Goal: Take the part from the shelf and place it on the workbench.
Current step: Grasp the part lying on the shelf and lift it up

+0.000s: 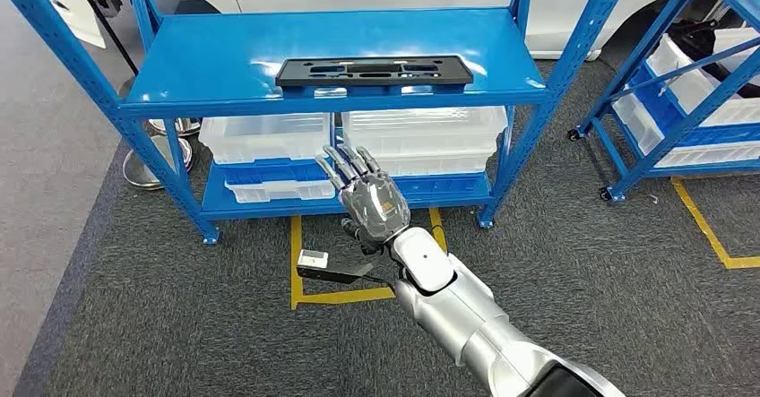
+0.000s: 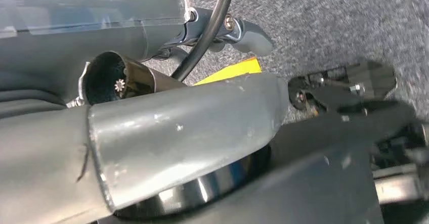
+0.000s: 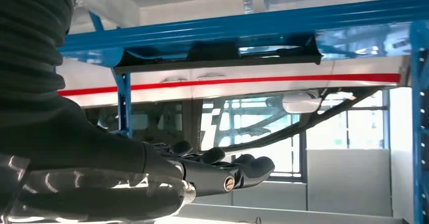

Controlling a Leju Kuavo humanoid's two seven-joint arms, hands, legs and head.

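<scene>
Flat black slotted part (image 1: 374, 71) on glossy shelf (image 1: 206, 65)

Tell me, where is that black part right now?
In the head view, the black part lies flat on the blue shelf, above the clear bins.

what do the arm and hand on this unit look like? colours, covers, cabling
Right arm: glossy silver shell segments with a white rounded wrist section, black at the elbow end. Right hand: clear back cover over grey and orange internals, dark metallic fingers; a grey ribbed cover sits behind it. Left hand: thick grey scuffed thumb, with a black cable looping past.
</scene>
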